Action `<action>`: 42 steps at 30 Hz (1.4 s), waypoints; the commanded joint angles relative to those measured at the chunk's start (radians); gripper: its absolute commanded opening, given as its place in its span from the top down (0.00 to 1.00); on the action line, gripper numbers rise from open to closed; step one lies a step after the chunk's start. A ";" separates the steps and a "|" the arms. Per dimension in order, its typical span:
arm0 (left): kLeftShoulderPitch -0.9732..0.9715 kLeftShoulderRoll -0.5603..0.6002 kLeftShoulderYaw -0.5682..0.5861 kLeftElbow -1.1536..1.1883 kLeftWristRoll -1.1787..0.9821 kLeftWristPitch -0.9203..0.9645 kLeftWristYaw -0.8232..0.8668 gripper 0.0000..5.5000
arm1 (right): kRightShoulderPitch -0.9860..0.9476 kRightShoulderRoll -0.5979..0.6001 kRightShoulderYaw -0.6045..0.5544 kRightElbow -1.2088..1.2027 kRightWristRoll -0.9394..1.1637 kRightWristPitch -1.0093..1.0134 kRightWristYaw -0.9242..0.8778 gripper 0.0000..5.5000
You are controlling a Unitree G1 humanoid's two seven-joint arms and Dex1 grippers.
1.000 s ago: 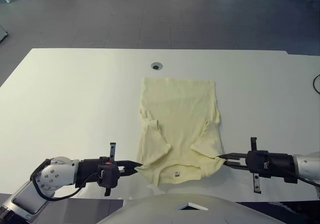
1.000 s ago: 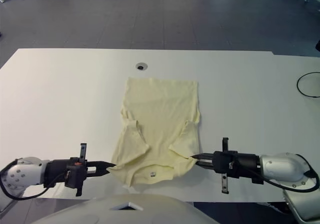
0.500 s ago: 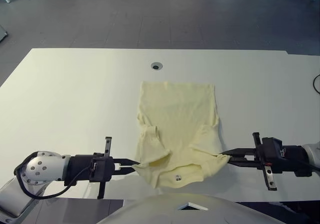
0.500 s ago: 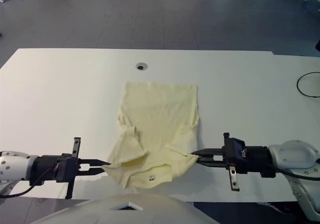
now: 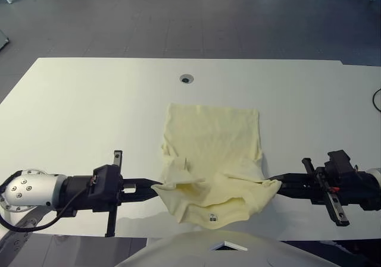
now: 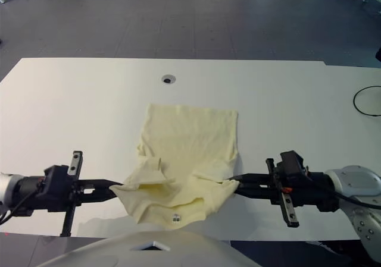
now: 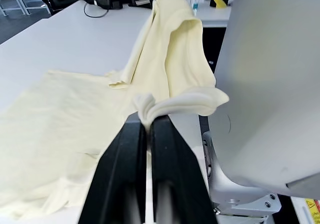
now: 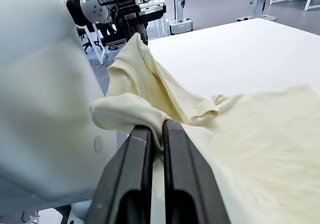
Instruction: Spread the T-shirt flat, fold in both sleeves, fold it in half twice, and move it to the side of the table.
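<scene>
The white table [image 5: 89, 112] is carrying the pale yellow T-shirt [image 5: 214, 142] at its middle, far hem lying flat, collar end hanging lifted above the table's near edge. Left gripper [image 5: 156, 185] is clenching one raised corner there; right gripper [image 5: 275, 181] is pinching the other.

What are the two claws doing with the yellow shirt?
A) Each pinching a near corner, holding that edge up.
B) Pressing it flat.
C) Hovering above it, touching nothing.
A: the left gripper and right gripper are each shut on a near corner of the T-shirt, its near edge raised.
</scene>
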 commanded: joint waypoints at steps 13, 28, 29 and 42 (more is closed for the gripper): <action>0.111 -0.062 0.256 -0.105 -0.173 0.219 -0.154 1.00 | 0.005 0.000 -0.155 -0.025 0.225 0.182 0.075 0.98; 0.271 -0.122 0.399 -0.176 -0.143 0.288 -0.355 1.00 | 0.150 -0.002 -0.170 -0.129 0.055 0.151 0.309 0.98; 0.285 -0.125 0.407 -0.184 -0.148 0.291 -0.370 1.00 | 0.163 -0.002 -0.165 -0.133 0.042 0.147 0.315 0.98; 0.033 -0.101 0.153 -0.104 -0.042 0.299 -0.248 1.00 | 0.025 -0.014 -0.041 0.012 -0.041 0.130 0.263 0.98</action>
